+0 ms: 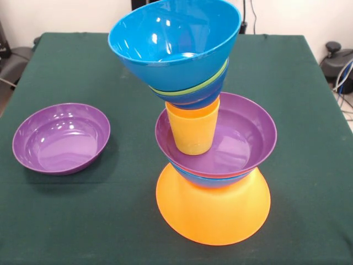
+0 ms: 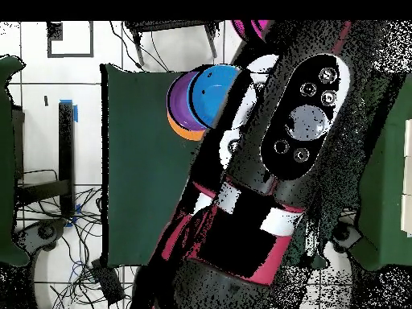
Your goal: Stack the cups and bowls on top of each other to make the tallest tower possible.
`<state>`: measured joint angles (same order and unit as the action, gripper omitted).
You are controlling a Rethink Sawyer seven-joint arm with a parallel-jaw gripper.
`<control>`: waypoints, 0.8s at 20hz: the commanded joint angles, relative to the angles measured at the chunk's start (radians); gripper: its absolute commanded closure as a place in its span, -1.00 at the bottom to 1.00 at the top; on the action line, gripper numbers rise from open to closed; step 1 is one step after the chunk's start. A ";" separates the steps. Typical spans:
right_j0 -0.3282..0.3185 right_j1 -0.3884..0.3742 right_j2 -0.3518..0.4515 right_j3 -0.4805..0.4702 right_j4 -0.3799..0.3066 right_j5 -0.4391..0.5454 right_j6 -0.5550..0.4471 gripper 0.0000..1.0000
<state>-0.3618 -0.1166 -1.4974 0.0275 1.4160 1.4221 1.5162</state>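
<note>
The tower stands on the green table (image 1: 71,66) in the front view. Its base is the wide yellow-orange bowl (image 1: 212,212), upside down. On it sit a blue bowl (image 1: 212,181) and a purple bowl (image 1: 248,132), both upright. A yellow cup (image 1: 193,130) stands in the purple bowl. On the cup rest a dark blue bowl (image 1: 193,101), a green rim (image 1: 193,91) and a big bright blue bowl (image 1: 171,38), all tilted to the left. The tower also shows in the overhead view (image 2: 205,92). No gripper shows in either view.
A second purple bowl (image 1: 60,138) sits upright and alone on the table, left of the tower. In the overhead view the robot's arm (image 2: 298,129) covers the table's middle and right. Cables lie on the floor beside the table (image 2: 72,257).
</note>
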 commanded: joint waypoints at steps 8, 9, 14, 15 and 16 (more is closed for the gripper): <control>0.210 -0.093 0.555 0.273 -0.493 0.057 -0.267 1.00; 0.215 -0.098 0.565 0.281 -0.507 0.062 -0.272 1.00; 0.236 -0.106 0.602 0.289 -0.555 0.083 -0.272 1.00; 0.244 -0.111 0.614 0.299 -0.568 0.077 -0.270 1.00; 0.253 -0.118 0.628 0.314 -0.583 0.067 -0.267 1.00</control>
<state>-0.1449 -0.1919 -1.0668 0.2186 0.9777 1.4234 1.5162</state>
